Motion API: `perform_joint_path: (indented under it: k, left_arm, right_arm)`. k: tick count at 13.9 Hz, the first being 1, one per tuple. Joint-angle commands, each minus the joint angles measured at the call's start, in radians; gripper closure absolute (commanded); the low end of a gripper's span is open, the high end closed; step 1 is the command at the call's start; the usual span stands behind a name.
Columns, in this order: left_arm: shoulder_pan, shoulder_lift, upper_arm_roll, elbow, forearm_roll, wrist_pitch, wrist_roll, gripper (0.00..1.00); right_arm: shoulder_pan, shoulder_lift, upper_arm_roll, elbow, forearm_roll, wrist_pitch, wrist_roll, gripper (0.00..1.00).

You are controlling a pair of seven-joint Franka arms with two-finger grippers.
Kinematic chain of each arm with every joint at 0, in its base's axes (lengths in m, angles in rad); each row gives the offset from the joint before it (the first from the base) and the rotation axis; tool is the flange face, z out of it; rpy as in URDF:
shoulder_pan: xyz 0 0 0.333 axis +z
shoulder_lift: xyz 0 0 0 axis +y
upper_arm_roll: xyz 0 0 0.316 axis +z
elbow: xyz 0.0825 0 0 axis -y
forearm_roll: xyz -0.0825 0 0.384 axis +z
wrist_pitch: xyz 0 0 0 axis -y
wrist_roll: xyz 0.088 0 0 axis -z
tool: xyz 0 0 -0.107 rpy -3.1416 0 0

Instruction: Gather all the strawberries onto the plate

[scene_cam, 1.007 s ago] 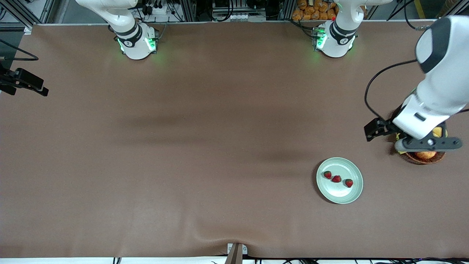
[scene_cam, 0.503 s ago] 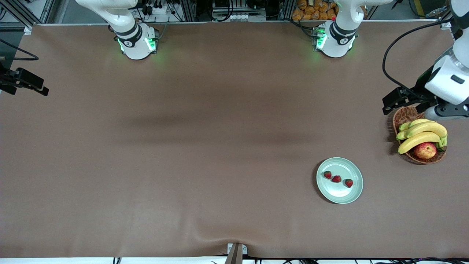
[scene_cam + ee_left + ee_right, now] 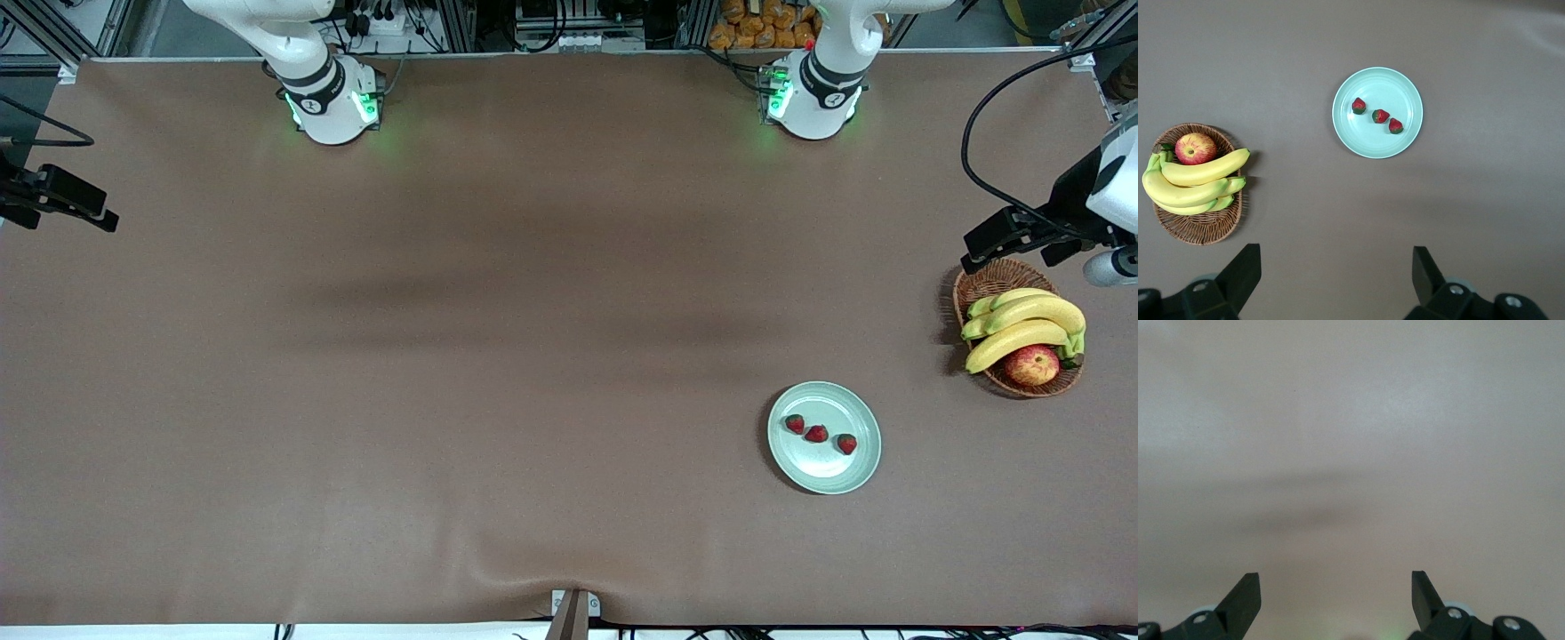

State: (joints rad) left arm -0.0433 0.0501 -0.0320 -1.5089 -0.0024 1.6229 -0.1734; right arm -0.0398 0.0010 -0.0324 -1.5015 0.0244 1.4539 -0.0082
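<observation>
Three strawberries [image 3: 816, 434] lie in a row on the pale mint-green plate [image 3: 827, 471], apart from one another. They show in the left wrist view too, strawberries [image 3: 1380, 116] on the plate [image 3: 1371, 140]. My left gripper [image 3: 1335, 277] is open and empty, high over bare table beside the basket, well away from the plate. The left arm [image 3: 1107, 191] hangs at the table's left-arm end. My right gripper [image 3: 1335, 593] is open and empty over bare brown table and waits.
A brown wicker basket [image 3: 982, 284] with bananas [image 3: 1022, 324] and a red-yellow apple [image 3: 1032, 364] stands near the plate, toward the left arm's end and a little farther from the front camera. It also shows in the left wrist view [image 3: 1201, 227].
The left arm has lifted off the basket and drawn back toward the table's left-arm end, uncovering the bananas and apple. The strawberries and plate have not moved.
</observation>
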Motion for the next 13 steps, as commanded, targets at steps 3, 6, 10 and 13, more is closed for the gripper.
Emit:
perform_joint_path:
  k: [3, 6, 10, 13]
  left_arm:
    - [-0.012, -0.021, 0.053, -0.011, -0.014, -0.005, 0.169, 0.0]
    - [-0.01, -0.023, 0.098, -0.014, -0.01, -0.006, 0.199, 0.0]
    - [-0.013, -0.018, 0.104, -0.014, -0.011, -0.008, 0.158, 0.0]
    - [-0.013, -0.019, 0.103, -0.014, -0.007, -0.009, 0.135, 0.0]
  right_arm:
    - [-0.02, 0.001, 0.016, 0.017, -0.003, -0.018, 0.007, 0.0]
    - [-0.02, 0.001, 0.016, 0.017, -0.003, -0.018, 0.007, 0.0]
    - [-0.02, 0.001, 0.016, 0.017, -0.003, -0.018, 0.008, 0.0]
    - [-0.02, 0.001, 0.016, 0.017, -0.003, -0.02, 0.008, 0.0]
